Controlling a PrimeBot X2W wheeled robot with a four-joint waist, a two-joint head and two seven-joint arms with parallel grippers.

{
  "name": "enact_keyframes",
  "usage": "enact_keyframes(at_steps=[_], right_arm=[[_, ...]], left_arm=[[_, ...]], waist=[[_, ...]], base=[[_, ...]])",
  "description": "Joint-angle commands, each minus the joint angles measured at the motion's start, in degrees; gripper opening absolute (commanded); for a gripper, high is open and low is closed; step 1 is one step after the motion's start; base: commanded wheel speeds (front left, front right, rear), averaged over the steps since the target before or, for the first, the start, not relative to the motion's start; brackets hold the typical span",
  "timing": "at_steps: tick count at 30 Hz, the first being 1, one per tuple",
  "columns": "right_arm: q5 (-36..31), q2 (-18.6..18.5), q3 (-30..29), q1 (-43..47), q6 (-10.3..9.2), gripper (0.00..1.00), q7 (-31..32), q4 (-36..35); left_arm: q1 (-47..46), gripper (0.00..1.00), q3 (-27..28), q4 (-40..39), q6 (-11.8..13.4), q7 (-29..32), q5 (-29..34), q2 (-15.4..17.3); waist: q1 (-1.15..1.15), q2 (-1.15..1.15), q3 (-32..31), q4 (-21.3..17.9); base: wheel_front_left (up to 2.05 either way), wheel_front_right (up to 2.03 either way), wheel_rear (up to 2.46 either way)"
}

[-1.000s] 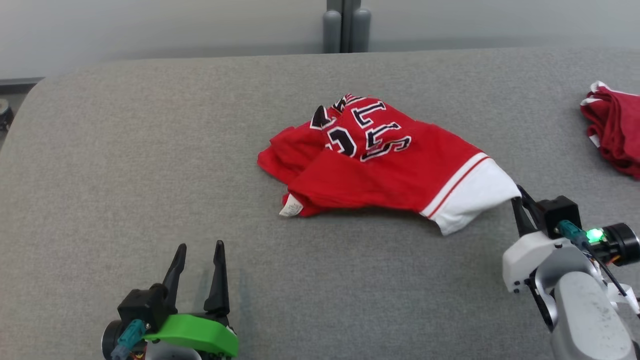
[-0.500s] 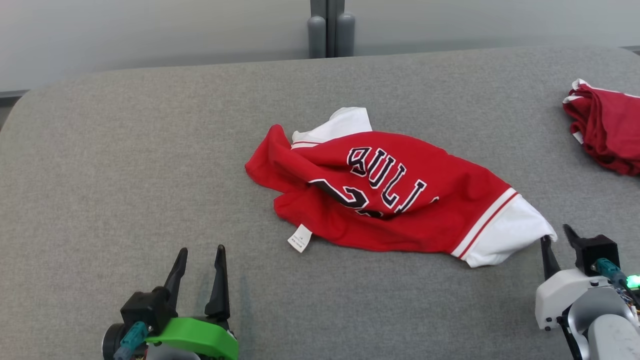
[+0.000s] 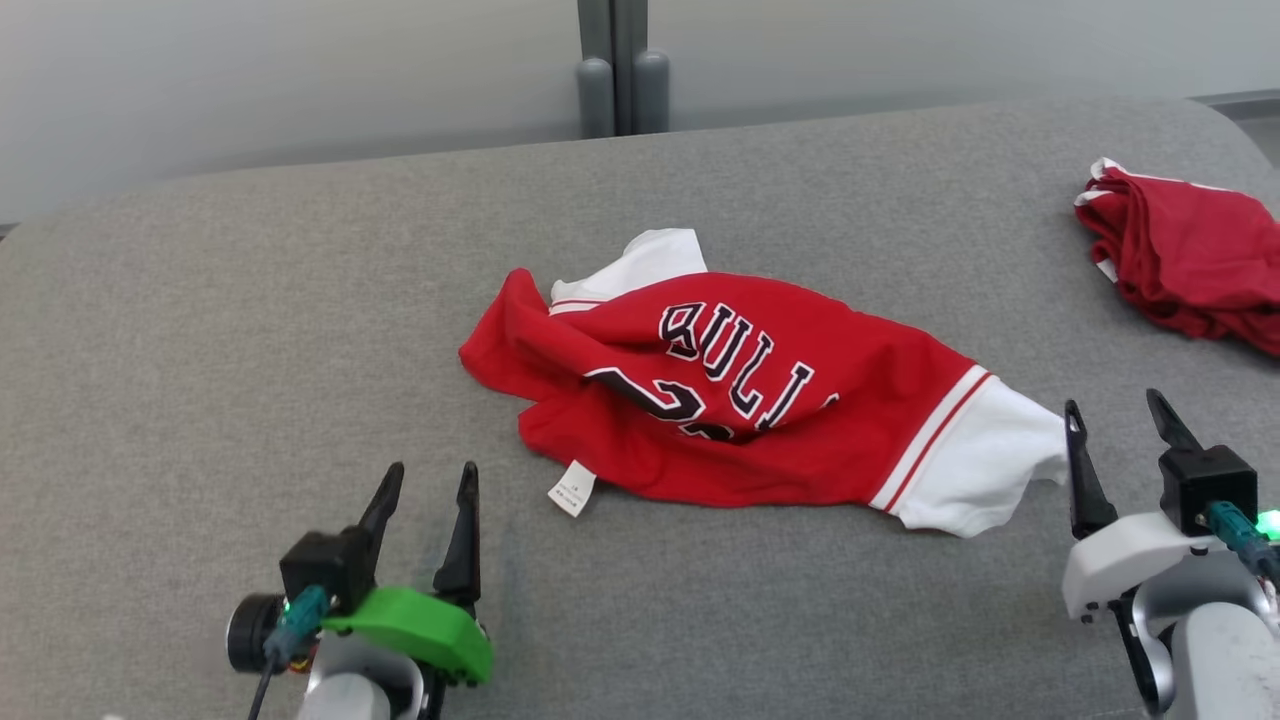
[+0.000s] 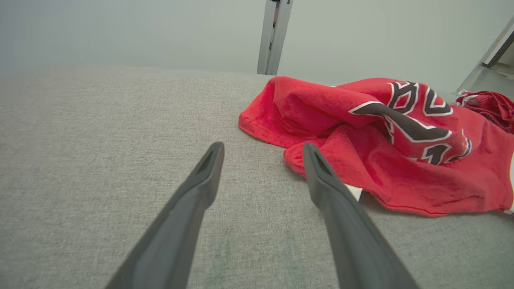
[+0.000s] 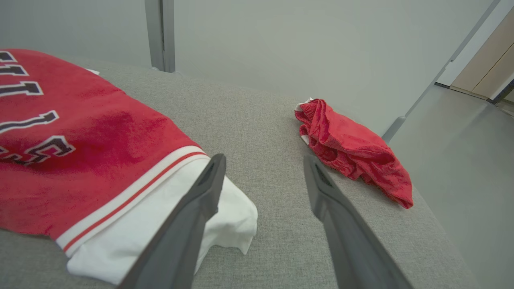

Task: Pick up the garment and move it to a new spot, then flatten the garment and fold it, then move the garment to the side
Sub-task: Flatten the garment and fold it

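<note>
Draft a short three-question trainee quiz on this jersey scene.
1. True or false: the right gripper is clamped on the white sleeve of the jersey.
2. The white label lies nearest: A) left gripper; B) right gripper; C) crumpled red garment.
3. How many garments lie on the grey table?
Key: 1 false, its jaws stand open beside the sleeve; 2 A; 3 two.

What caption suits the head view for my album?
Crumpled red jersey on grey surface, open right gripper beside it.
</note>
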Motion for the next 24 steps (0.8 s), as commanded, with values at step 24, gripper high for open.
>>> enact_keyframes(at_steps=[24], right_arm=[[4.77,0.93,9.77,-6.27,-0.09,1.00,-3.43,1.03]], left_arm=[[-21.82,1.00,-8.79,24.98,-1.01,11.28,-2.34,1.83]], waist=[[0.00,0.00,6.59,-7.64]], base=[[0.00,0.00,0.00]])
